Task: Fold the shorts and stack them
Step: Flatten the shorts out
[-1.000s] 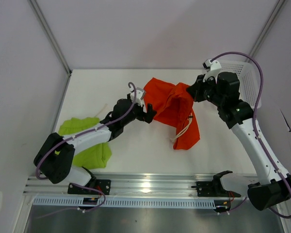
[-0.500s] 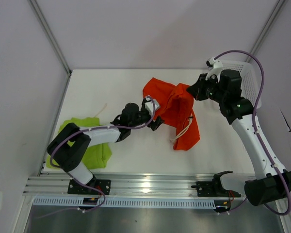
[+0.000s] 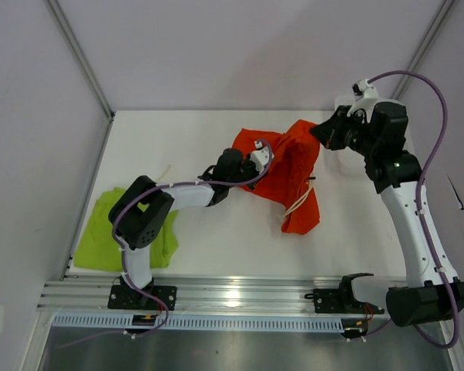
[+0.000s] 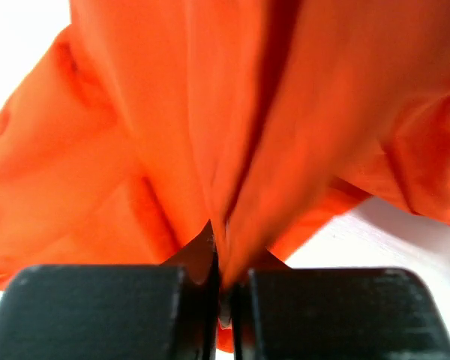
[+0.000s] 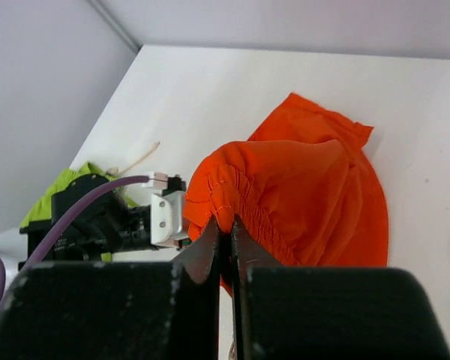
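Risk first: thin pinches at both ends. Jaws of the left gripper (image 4: 221,289) pressed together on a narrow ridge of the orange-red shorts (image 3: 290,174), cloth fanning up and away right ahead of the fingertips. Same at the right gripper (image 5: 225,229): clamped tight, nipping the gathered waistband (image 5: 244,204) just at its tips, the rest of the garment draped below and beyond. Partly lifted off the table (image 3: 216,232) between the two grips, one loose leg trailing down on the near side, pale drawstring (image 3: 298,205) dangling out of it. Well apart, back behind the left gripper near that arm's base: the lime green shorts (image 3: 100,232), partly hidden under the elbow (nothing stacked on them yet).

Likely failures from here:
- Slip of the thin fold out of either pinch if pulled apart too hard or too fast.
- Only one layer caught, giving a lopsided spread.
- Drawstring trapped under the cloth or hooked on a finger during the lay-down.
- Bunching rather than flattening if lowered without tension.
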